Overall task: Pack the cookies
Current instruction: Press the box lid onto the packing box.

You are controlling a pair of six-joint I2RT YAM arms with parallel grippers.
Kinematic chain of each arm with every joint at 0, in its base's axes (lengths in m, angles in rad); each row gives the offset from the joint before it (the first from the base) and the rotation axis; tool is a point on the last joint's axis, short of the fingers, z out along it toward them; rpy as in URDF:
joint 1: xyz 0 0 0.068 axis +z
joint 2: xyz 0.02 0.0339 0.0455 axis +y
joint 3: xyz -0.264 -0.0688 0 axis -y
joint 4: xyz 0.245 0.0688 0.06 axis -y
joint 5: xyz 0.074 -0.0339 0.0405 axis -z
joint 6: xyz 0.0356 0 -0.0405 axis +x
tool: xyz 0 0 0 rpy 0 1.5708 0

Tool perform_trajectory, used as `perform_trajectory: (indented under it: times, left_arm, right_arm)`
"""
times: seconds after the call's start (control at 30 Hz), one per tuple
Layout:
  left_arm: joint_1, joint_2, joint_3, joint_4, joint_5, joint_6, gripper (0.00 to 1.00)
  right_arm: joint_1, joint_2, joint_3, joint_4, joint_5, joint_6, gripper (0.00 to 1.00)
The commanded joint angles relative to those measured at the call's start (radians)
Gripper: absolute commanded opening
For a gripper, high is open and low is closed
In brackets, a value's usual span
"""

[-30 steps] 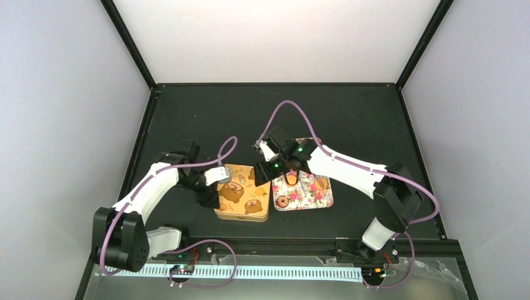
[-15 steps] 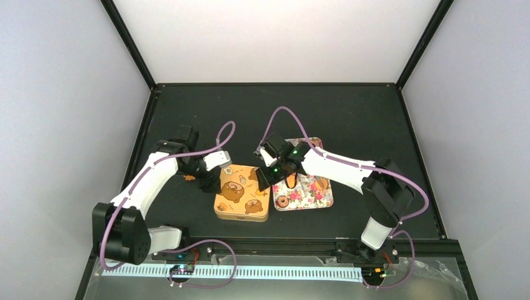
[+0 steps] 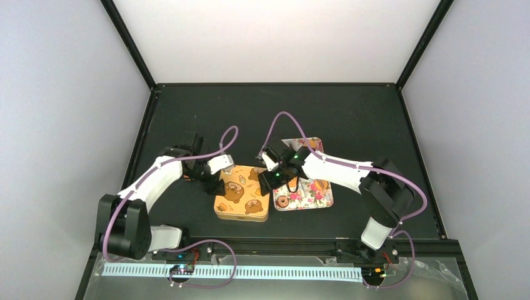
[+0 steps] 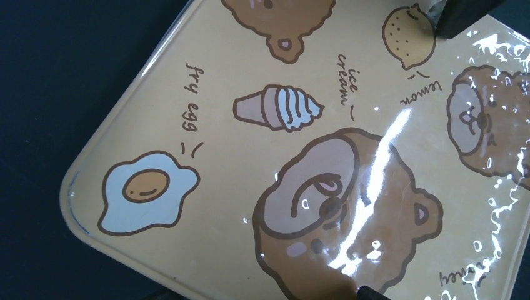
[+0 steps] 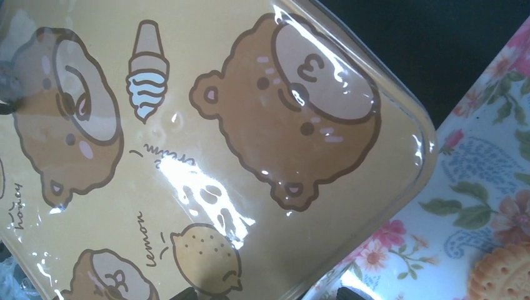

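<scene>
The orange tin lid (image 3: 242,194) with bear drawings lies flat beside a floral tray (image 3: 310,195). Cookies rest on the tray: a brown ring-shaped one (image 3: 282,201) and golden ones (image 3: 320,184). One golden cookie (image 5: 500,275) shows in the right wrist view. My left gripper (image 3: 215,181) hangs over the lid's far left corner, its tips (image 4: 262,294) wide apart at the frame's bottom, one over the lid (image 4: 281,156) and one off its edge. My right gripper (image 3: 267,181) straddles the lid's right edge (image 5: 400,206), jaws (image 5: 262,294) apart, one tip over the lid, one over the tray (image 5: 475,181).
The black table (image 3: 275,112) runs back to the white walls. Purple cables loop above both wrists. The two grippers sit close together across the lid's far edge; the right one's finger (image 4: 462,15) shows in the left wrist view.
My left gripper has drawn back and slightly right to the lid's far left corner. My right gripper has slid nearer, down to the lid's far right corner. The lid has stayed put.
</scene>
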Motion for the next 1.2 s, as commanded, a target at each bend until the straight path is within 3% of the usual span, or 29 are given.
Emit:
perform_trajectory:
  times: [0.0,0.4,0.67,0.87,1.0,1.17]
  left_arm:
    - [-0.005,0.005,-0.089,0.034,-0.157,0.093,0.74]
    - [-0.011,-0.019,-0.182,0.103,-0.287,0.100,0.73]
    - [0.001,-0.084,-0.073,0.008,-0.302,0.050,0.77]
    - [0.008,-0.115,0.020,-0.064,-0.191,0.010,0.80]
    - [0.006,-0.073,0.007,-0.016,-0.159,0.002,0.79]
    - [0.006,-0.009,-0.122,0.106,-0.260,0.029,0.78]
  right_arm:
    - [0.009,-0.017,-0.018,0.035,-0.018,0.009,0.58]
    - [0.019,-0.052,-0.060,0.062,0.025,0.024,0.57]
    - [0.019,-0.080,0.038,0.000,0.070,0.003,0.58]
    - [0.019,-0.052,0.099,-0.019,0.062,-0.013,0.59]
    - [0.019,-0.006,0.118,-0.018,0.062,-0.018,0.59]
    - [0.019,0.027,0.074,0.020,0.056,-0.010,0.58]
